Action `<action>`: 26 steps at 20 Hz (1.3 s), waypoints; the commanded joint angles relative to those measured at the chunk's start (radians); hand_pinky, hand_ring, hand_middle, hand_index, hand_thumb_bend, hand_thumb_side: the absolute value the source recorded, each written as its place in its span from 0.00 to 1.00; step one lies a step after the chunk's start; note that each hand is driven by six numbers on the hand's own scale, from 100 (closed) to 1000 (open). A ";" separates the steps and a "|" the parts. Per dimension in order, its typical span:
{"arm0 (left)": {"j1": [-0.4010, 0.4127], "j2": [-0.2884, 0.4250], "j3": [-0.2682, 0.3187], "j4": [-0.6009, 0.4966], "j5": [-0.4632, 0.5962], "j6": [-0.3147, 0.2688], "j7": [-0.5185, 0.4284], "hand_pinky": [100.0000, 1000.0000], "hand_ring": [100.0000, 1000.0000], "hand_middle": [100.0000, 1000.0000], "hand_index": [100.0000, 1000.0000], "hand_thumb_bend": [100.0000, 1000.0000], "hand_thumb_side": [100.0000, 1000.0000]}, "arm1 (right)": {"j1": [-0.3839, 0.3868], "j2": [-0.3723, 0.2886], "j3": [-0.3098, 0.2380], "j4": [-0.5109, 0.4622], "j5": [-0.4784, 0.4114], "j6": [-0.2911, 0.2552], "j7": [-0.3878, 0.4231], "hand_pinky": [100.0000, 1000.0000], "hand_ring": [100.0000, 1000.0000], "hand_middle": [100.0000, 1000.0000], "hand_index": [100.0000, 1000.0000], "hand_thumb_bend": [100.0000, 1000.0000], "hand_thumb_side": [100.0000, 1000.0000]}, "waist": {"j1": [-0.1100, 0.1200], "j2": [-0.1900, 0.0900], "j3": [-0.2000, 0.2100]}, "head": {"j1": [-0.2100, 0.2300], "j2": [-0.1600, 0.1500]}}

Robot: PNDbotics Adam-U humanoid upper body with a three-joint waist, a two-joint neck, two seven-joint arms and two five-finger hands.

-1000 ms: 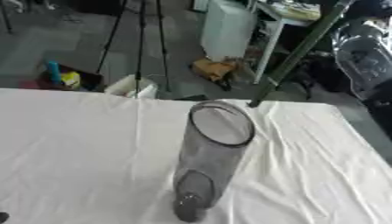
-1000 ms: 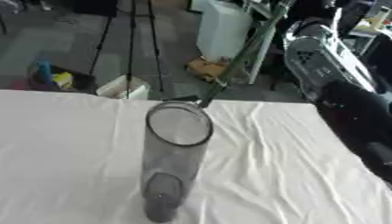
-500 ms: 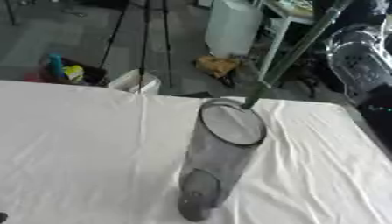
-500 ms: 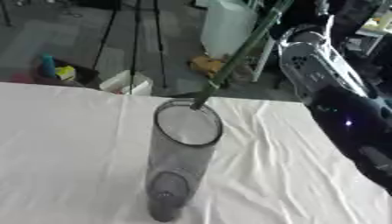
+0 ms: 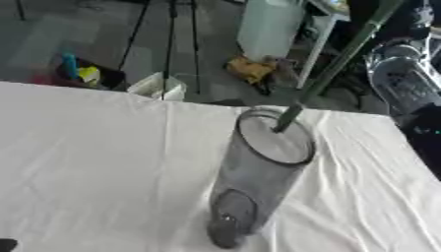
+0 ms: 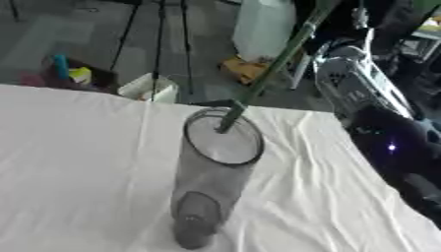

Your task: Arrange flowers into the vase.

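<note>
Angling the green flower stem (image 5: 337,63) into the clear vase (image 5: 258,184) mouth, you kept both hands out of view, so their fingers could not be told.

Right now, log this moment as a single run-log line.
phase: inserting | green stem tip at vase mouth | vase upright on white cloth | right arm at right edge, hand unseen

A lab or workshop: a white-clothed table (image 5: 86,147) stands on grey floor, with tripod legs (image 5: 168,44), a white cabinet (image 5: 271,27) and scattered gear behind.
</note>
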 commanded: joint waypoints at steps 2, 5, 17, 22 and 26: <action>-0.012 -0.002 -0.011 -0.014 -0.008 0.000 -0.005 0.58 0.71 0.86 0.81 0.12 1.00 | -0.003 -0.021 -0.008 -0.011 0.023 -0.002 0.008 0.00 0.00 0.00 0.09 0.00 0.96 | -0.011 0.003 -0.001 | 0.002 -0.012; -0.012 -0.004 -0.011 -0.014 -0.010 0.001 -0.007 0.58 0.71 0.87 0.81 0.12 1.00 | 0.004 -0.015 -0.007 -0.011 0.043 -0.019 0.021 0.00 0.00 0.00 0.09 0.00 0.95 | -0.014 0.009 0.003 | 0.002 -0.016; -0.011 -0.008 -0.012 -0.014 -0.032 -0.003 -0.012 0.59 0.69 0.87 0.81 0.12 1.00 | 0.035 -0.005 -0.004 -0.011 0.104 -0.098 0.064 0.00 0.00 0.00 0.09 0.00 0.94 | -0.015 0.035 0.006 | -0.002 -0.038; -0.011 -0.010 -0.013 -0.014 -0.041 -0.007 -0.014 0.59 0.69 0.87 0.81 0.11 1.00 | 0.043 0.000 0.004 -0.011 0.123 -0.099 0.075 0.00 0.00 0.00 0.09 0.00 0.94 | -0.013 0.046 0.006 | -0.004 -0.041; -0.011 -0.011 -0.014 -0.014 -0.046 -0.009 -0.015 0.59 0.69 0.87 0.81 0.11 1.00 | 0.047 0.002 0.004 -0.011 0.131 -0.102 0.085 0.00 0.00 0.00 0.09 0.00 0.94 | -0.011 0.053 0.007 | -0.004 -0.042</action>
